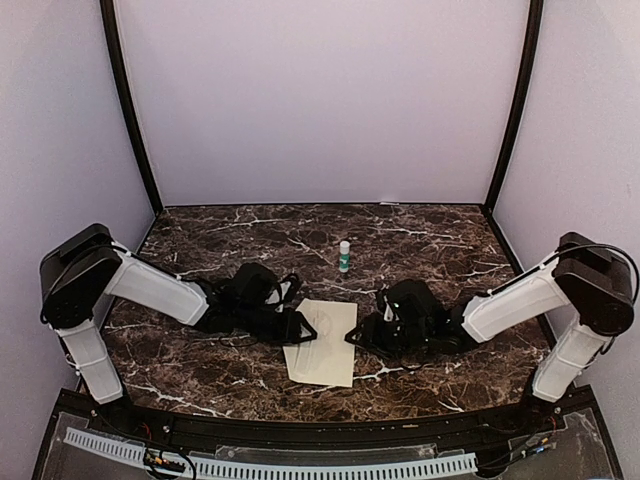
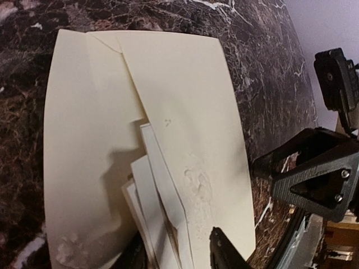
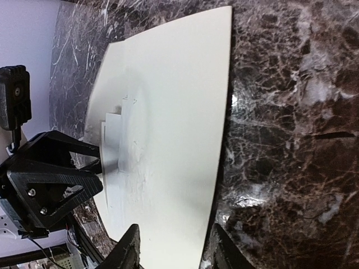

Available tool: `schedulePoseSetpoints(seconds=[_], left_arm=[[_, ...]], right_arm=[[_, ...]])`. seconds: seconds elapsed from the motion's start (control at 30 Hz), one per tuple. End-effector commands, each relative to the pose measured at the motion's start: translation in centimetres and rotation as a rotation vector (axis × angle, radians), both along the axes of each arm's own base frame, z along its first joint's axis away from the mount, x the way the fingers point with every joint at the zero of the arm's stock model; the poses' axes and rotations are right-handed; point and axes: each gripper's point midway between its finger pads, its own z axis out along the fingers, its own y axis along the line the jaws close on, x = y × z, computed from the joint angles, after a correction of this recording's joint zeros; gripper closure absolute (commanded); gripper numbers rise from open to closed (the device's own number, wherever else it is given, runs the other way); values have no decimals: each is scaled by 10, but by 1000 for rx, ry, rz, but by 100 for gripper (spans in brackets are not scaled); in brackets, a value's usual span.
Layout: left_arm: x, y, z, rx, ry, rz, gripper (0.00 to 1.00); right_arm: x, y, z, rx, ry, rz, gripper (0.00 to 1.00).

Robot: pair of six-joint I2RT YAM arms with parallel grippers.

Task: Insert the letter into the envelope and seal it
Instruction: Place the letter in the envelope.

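The cream-beige envelope [image 1: 322,342] lies flat on the marble table [image 1: 200,370] between both arms. In the left wrist view the envelope [image 2: 185,95] has its flap folded over, and white folded edges of the letter [image 2: 154,190] stick out from under the flap. My left gripper [image 2: 176,260] is open, its fingertips [image 2: 224,252] apart on either side of the letter's near end. My right gripper [image 3: 175,252] is open too, its fingers [image 3: 129,249] straddling the envelope's [image 3: 174,112] near edge. The letter [image 3: 112,126] peeks out at the far side.
A small glue stick [image 1: 344,256] with a green base stands upright behind the envelope. The right gripper's black body [image 2: 320,179] sits just past the envelope's edge, opposite the left gripper [image 3: 50,185]. Black frame posts and pale walls close in the table.
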Motion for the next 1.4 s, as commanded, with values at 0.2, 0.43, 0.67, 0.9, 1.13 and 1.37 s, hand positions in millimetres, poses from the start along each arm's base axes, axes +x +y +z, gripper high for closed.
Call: schedulePoseSetpoints(seconds=[0.2,0.43,0.67,0.9,1.13,1.37], left_arm=[[1,23,33,122,-100,-3,45],[-5,20,31,93,-73,-16,45],[-3,20,15,127,-47,-8,53],[-5,20,3,139,-26,-18,60],[-7,18,0,135,-19,-22,65],[-10,14,-4,125,-3,-35,70]], right_arm=[[6,-34,23,-148,-88,-62,46],[-2,-24,28,-128,-85,12,42],[-5,-2,21,-117,-72,74,50],[-1,12,14,-125,-69,92,54],[-1,15,8,-137,-61,100,58],[-1,17,3,-142,-53,106,60]])
